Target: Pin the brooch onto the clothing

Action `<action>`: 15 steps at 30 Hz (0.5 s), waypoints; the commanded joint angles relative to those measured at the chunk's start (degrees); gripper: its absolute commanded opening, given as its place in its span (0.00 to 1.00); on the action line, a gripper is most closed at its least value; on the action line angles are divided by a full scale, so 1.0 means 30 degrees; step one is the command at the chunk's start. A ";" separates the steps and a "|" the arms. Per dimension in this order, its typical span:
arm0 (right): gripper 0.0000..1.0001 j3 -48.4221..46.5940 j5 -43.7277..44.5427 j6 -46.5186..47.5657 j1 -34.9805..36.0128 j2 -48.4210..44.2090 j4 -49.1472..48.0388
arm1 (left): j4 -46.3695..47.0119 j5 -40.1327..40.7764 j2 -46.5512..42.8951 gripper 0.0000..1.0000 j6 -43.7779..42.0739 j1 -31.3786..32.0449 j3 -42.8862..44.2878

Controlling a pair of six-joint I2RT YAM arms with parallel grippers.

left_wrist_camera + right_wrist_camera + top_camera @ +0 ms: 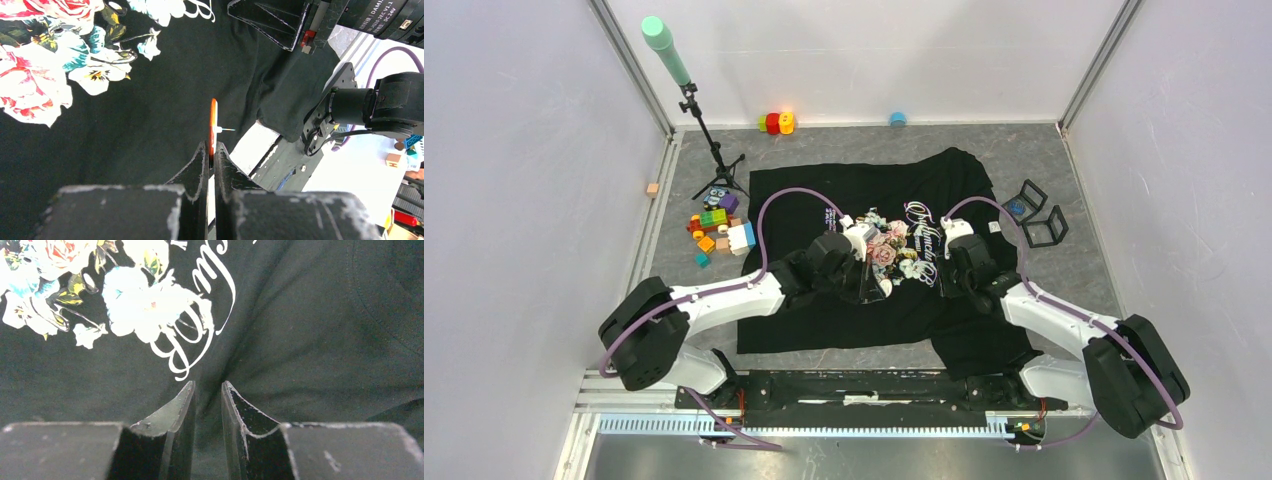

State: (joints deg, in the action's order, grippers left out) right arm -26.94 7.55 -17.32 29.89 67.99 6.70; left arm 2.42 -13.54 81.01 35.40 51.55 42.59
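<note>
L gripper (211, 145) clamped on orange brooch (213, 117), edge-on, pin sticking sideways well above the cloth, prob. ready to drive in. R gripper (208, 385) part open, empty, over black T-shirt (824, 320) by the script. Shirt spread mid-desk (1024, 150).

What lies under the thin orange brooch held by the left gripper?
Plain fabric of the black T-shirt, beside its rose print. The left gripper covers the lower end of the orange brooch.
</note>
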 commanded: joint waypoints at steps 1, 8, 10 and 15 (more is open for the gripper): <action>0.30 -0.0763 0.0120 0.0407 0.0055 0.0242 -0.0945 | 0.0396 0.0295 0.0127 0.02 0.0191 0.0190 0.0752; 0.24 -0.0689 0.0112 0.0411 0.0052 0.0997 -0.1591 | 0.0396 0.0250 0.0206 0.02 0.0280 0.0234 0.0716; 0.23 -0.0623 0.0219 0.0331 0.0056 0.1168 -0.1596 | 0.0396 0.0279 0.0191 0.02 0.0292 0.0276 0.0716; 0.23 -0.0292 0.0720 -0.0112 0.0071 0.1155 -0.1446 | 0.0396 0.0353 0.0372 0.02 0.0254 0.0305 0.0820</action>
State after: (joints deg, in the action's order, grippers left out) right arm -27.00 7.86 -16.71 29.89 71.35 3.90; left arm 2.42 -13.54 81.12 35.40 51.99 42.59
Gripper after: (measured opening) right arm 0.234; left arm 0.047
